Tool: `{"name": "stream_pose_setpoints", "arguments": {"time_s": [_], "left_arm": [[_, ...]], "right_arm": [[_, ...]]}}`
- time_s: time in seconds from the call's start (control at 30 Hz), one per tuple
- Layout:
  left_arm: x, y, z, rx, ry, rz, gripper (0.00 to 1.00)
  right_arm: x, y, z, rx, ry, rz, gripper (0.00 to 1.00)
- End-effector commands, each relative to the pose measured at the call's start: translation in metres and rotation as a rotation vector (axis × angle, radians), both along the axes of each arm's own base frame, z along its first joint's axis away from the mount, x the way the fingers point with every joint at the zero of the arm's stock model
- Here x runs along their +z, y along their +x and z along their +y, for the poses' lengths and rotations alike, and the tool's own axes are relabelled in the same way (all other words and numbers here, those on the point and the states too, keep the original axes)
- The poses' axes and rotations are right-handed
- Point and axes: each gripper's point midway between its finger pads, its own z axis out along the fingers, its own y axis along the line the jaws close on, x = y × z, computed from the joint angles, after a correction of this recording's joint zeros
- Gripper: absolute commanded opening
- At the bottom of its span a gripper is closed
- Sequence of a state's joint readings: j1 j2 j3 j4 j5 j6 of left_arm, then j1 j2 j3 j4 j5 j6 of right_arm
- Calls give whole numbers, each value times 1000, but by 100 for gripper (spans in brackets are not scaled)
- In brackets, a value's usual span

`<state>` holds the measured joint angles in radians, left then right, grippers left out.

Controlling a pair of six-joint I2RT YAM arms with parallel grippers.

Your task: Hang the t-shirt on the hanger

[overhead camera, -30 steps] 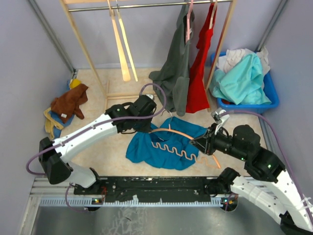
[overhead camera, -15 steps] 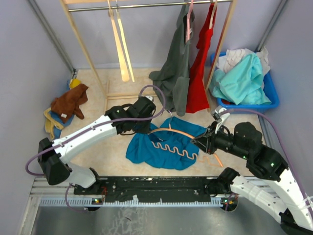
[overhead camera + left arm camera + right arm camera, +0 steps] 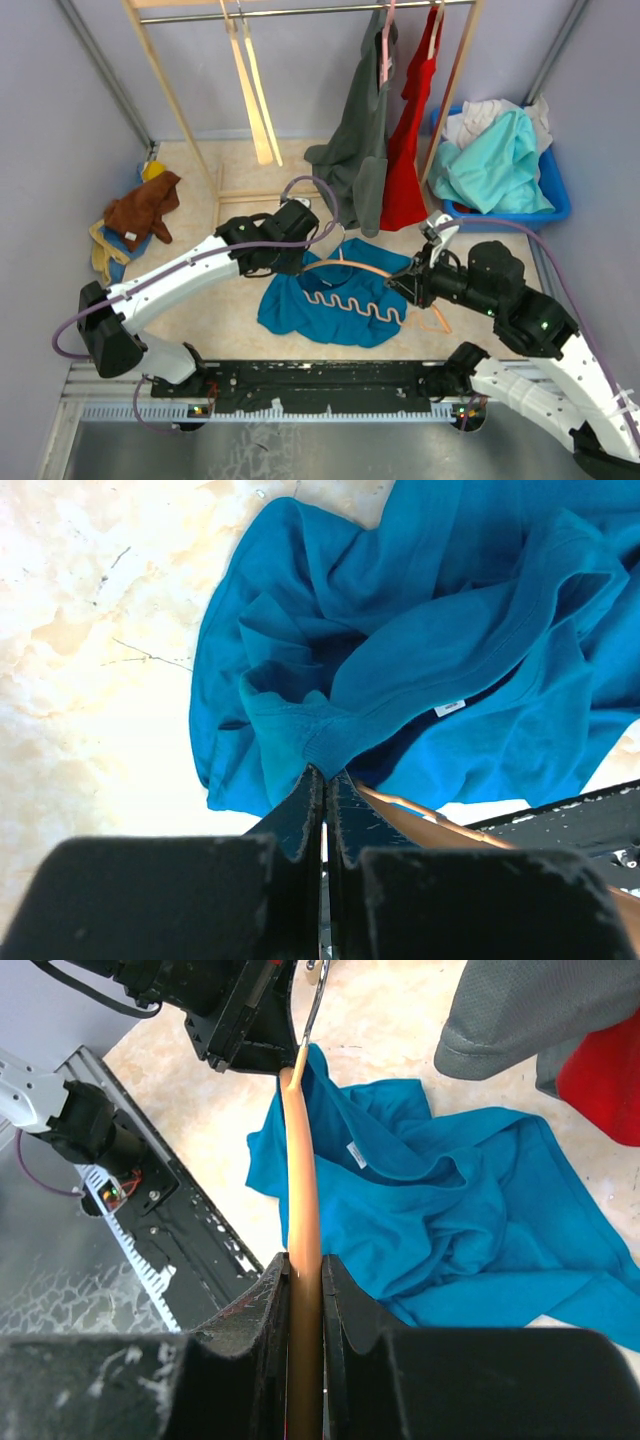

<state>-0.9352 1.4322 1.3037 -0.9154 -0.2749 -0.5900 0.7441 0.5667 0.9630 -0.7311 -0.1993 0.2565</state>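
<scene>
Fingers (image 3: 300, 810) of my left gripper (image 3: 322, 780) are pressed together with no gap, and their tips pinch a ribbed fold of the t-shirt (image 3: 470, 630) that looks like the neckline. Ahead of those tips the teal cloth spreads out rumpled on the pale speckled table (image 3: 90, 630). A small white label (image 3: 450, 708) shows on it a little further out. Close beside this gripper, on its right, runs an orange strip of the hanger (image 3: 420, 815).

My right gripper (image 3: 303, 1260) is closed on that hanger, with the thin orange bar clamped between its two fingers. The bar runs straight out from the tips to the silver hook (image 3: 313, 1000), which ends beside the black body of my left gripper. The t-shirt lies below the bar and to its right, flat on the table. From above, the hanger's wavy bottom bar sits on top of the cloth, between my two grippers.

Beyond my right gripper a grey shirt (image 3: 540, 1010) and a red garment (image 3: 610, 1070) hang from the wooden rack (image 3: 190, 130). Further to the right stands a blue bin (image 3: 555, 205) heaped with pale clothes. Well to the left of my left gripper lies a brown cloth (image 3: 145, 205).
</scene>
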Motion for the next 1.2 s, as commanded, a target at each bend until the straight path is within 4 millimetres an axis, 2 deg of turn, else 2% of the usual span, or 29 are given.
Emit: {"name": "stream_pose_setpoints", "arguments": {"time_s": [0.0, 0.23, 0.37, 0.67, 1.0, 1.17], "left_arm": [[6, -15, -8, -41, -14, 40, 0], [-3, -18, 1, -32, 20, 46, 0], [-10, -19, 7, -25, 41, 51, 0], [-10, -17, 5, -33, 36, 37, 2], [12, -15, 3, -36, 3, 5, 1], [16, -14, 10, -26, 25, -4, 1]], "right_arm": [[77, 27, 6, -55, 154, -256, 0], [99, 23, -2, -59, 141, -296, 0], [106, 19, -5, -59, 138, -299, 0], [96, 13, -14, -72, 136, -288, 0], [81, 14, -1, -35, 156, -255, 0], [76, 5, -7, -33, 167, -236, 0]]}}
